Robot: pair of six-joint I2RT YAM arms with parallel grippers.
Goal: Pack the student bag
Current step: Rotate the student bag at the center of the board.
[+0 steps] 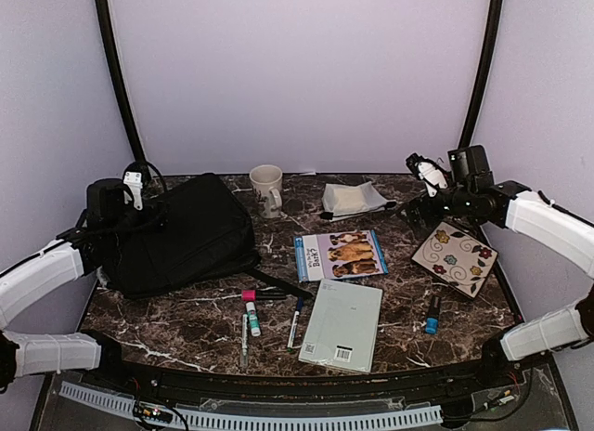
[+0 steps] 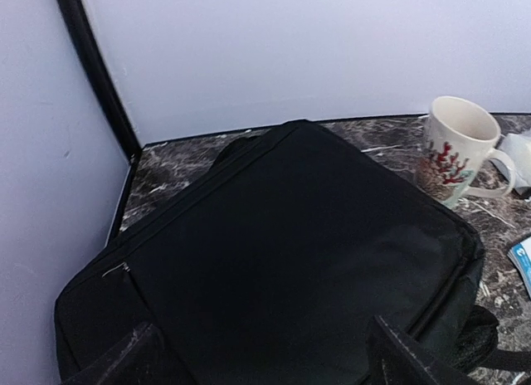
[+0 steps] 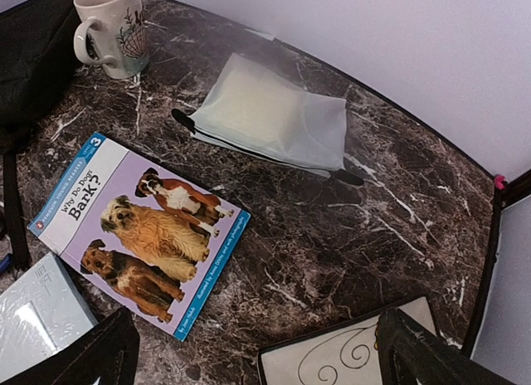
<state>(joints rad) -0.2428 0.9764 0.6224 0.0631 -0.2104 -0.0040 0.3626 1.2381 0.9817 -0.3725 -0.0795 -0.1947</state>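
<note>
The table (image 1: 408,306) has a dark brown, marble-like top with thin white veins. Pale lilac walls (image 1: 297,69) close it in at the back and at both sides, and a black curved pole (image 1: 116,69) rises in each back corner.

The student bag (image 1: 186,236) lies flat on the left back part of the table, close to the left wall. It is black, and one strap (image 1: 278,284) goes out from it to the right over the marble. The left gripper (image 2: 264,331) hangs over the near end of the bag with its fingers spread wide, and nothing is between them.

Just beside the right back corner of the bag a cream mug (image 1: 266,188) with a red coral drawing stands upright. To the right of the mug lies a grey-white pouch (image 1: 353,199) with black trim. In the middle of the table lies the book (image 1: 340,254) "Why Do Dogs Bark?", cover up, and just in front of it a pale grey notebook (image 1: 342,325). A few markers (image 1: 251,315) lie between the notebook and the bag.

The right gripper (image 3: 257,319) is above the marble at the right back, with its fingers also wide apart and holding nothing. Near it, by the right edge, lies a square board (image 1: 455,257) with a flower pattern, and a blue marker (image 1: 432,314) lies in front of that.
</note>
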